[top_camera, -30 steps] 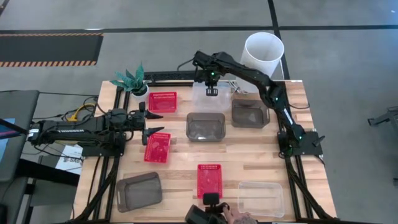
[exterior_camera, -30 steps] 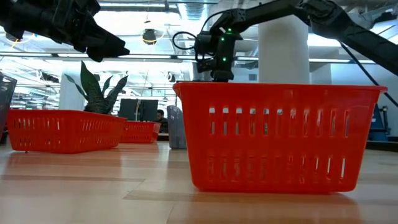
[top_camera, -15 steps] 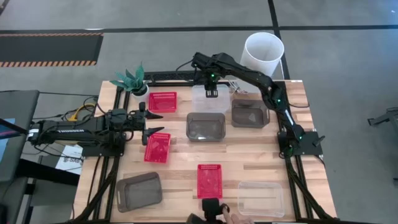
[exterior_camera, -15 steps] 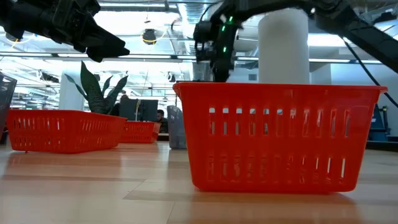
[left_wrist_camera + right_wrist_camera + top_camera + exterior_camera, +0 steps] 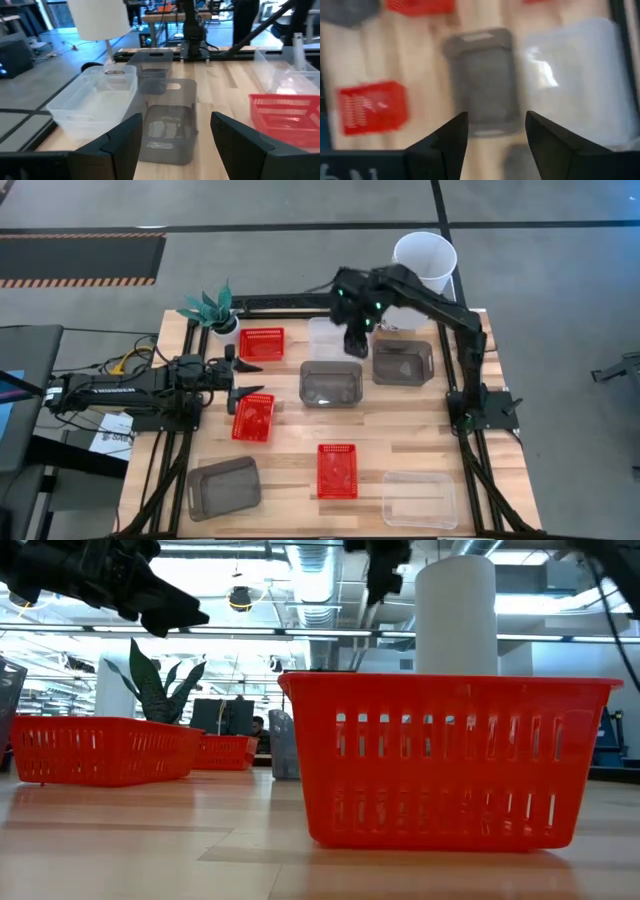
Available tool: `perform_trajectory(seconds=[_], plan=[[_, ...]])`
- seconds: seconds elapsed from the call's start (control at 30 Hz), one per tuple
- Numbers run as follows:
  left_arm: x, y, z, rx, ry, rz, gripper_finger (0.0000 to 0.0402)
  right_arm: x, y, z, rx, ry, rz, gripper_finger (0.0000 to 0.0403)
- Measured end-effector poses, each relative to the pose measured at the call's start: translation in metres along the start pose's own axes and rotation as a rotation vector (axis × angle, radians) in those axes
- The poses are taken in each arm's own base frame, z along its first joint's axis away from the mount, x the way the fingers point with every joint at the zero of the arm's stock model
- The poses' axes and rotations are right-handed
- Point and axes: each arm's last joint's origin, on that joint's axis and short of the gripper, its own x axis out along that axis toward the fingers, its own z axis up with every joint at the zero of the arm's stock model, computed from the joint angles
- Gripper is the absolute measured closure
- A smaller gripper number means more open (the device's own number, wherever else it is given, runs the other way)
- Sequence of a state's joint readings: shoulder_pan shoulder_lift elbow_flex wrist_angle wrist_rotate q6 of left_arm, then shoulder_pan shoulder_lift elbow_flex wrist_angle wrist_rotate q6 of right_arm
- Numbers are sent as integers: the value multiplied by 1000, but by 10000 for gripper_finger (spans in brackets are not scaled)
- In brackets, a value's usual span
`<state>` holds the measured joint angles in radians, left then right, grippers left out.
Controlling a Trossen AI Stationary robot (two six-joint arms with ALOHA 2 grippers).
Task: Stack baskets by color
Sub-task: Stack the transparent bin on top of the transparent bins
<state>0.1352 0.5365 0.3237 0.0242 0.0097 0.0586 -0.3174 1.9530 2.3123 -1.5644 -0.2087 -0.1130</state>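
Red, smoky grey and clear baskets lie spread on the wooden table. My right gripper [image 5: 353, 340] hangs open, high over the table's far middle, between the far clear basket [image 5: 322, 332] and two grey baskets [image 5: 331, 383] [image 5: 403, 361]. Its wrist view looks down on a grey basket [image 5: 485, 85] between the open fingers [image 5: 495, 140], the clear basket [image 5: 580, 75] beside it. My left gripper [image 5: 245, 378] waits open at the left, level above the table, between two red baskets [image 5: 261, 343] [image 5: 252, 417]. Nothing is between its fingers [image 5: 175, 135].
A third red basket [image 5: 337, 470], a grey one [image 5: 223, 487] and a clear one [image 5: 419, 498] sit along the near edge. A potted plant [image 5: 210, 308] stands at the far left corner. A tall white cylinder [image 5: 424, 262] stands just inside the far edge.
My right gripper has come up off the far clear basket, risen high and swung a little toward the table's right and near edges, turning as it went. The clear basket stays on the table where it was.
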Motion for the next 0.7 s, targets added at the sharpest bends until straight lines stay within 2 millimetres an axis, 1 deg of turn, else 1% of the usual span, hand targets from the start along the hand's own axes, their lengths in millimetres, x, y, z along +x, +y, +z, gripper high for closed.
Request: perform_trajectory(seconds=[0.1,0.17,0.3,0.37,0.5,0.6,0.7], plan=[[0,-1,0,6,-1,-29,178,-4,47,-18,-15,23,56,192],[0,-1,-1,17,3,-45,178,0,78,-36,4,62,68,194],[0,-2,-1,44,1,-70,178,26,137,-74,65,90,30,197],[0,-2,0,61,-1,-80,178,36,161,-99,118,106,31,197],[0,-3,0,77,-8,-90,178,64,198,-148,196,159,19,198],[0,-3,0,77,-7,-90,178,83,215,-179,243,173,10,198],[0,-3,0,67,-7,-90,178,101,227,-202,280,199,4,198]])
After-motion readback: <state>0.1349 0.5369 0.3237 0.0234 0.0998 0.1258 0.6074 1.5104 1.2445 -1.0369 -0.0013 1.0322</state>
